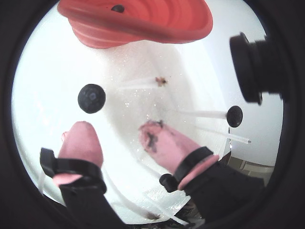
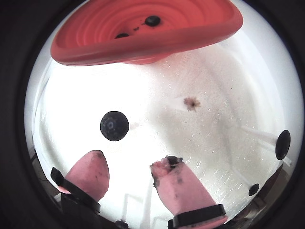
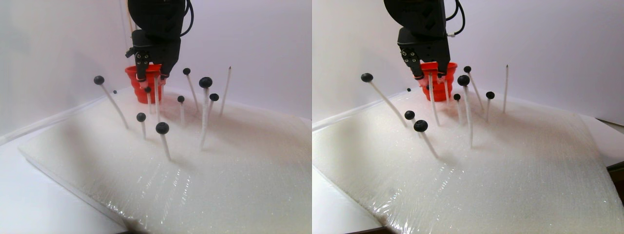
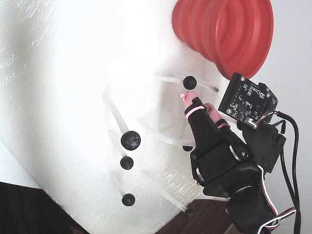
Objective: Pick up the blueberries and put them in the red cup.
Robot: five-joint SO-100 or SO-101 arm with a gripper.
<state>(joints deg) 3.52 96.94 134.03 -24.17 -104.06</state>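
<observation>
The red cup [image 1: 143,24] stands at the top of both wrist views, with blueberries [image 2: 152,20] lying inside it. My gripper [image 1: 118,133] is open, its pink fingertips [image 2: 176,183] stained dark, with nothing between them. One blueberry [image 1: 91,98] sits on a white stick just ahead of the left fingertip, apart from it. In the fixed view this blueberry [image 4: 189,82] lies just beyond the gripper [image 4: 198,101], below the cup [image 4: 229,29]. In the stereo pair view the gripper [image 3: 151,78] hangs in front of the cup [image 3: 136,95].
Several more blueberries [image 3: 162,127] sit on thin white sticks stuck in a foam board [image 3: 219,170] wrapped in film. A bare stick tip with a juice stain [image 2: 192,103] points up near the cup. A black camera module [image 1: 252,67] juts in at the right.
</observation>
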